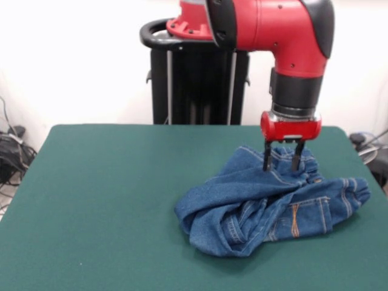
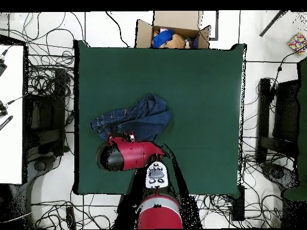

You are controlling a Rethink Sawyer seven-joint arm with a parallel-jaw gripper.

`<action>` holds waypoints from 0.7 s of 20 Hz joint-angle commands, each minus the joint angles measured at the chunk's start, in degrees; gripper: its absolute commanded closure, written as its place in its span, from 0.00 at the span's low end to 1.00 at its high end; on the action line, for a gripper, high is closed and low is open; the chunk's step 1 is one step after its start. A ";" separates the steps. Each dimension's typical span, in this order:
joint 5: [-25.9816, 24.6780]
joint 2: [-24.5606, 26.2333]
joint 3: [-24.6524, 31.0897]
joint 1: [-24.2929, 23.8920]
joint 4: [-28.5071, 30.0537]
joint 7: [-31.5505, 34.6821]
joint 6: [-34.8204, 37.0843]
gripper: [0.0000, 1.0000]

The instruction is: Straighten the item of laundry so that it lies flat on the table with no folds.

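Note:
The item of laundry, a small pair of blue denim jeans (image 1: 273, 203), lies crumpled in a bunched heap on the right half of the dark green table (image 1: 121, 200). Folds and orange stitching show on its surface. My gripper (image 1: 281, 166) points straight down over the heap's far edge, open. Its two black fingers stand apart against the gathered denim there, with the tips at the cloth. In the overhead view the jeans (image 2: 135, 120) lie left of the table's (image 2: 198, 90) middle. The red arm (image 2: 126, 154) covers their near edge and hides the gripper.
A cardboard box (image 2: 174, 33) with coloured things in it stands just beyond the table's far edge in the overhead view. Cables cover the floor around the table. The black pedestal (image 1: 197, 85) stands behind the far edge in the front view.

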 commanded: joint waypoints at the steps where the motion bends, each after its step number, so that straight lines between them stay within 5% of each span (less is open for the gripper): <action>1: 0.57 2.32 1.86 -1.15 -1.89 7.74 1.60 0.00; 14: 1.65 5.02 1.28 1.50 -2.66 9.54 -0.48 0.00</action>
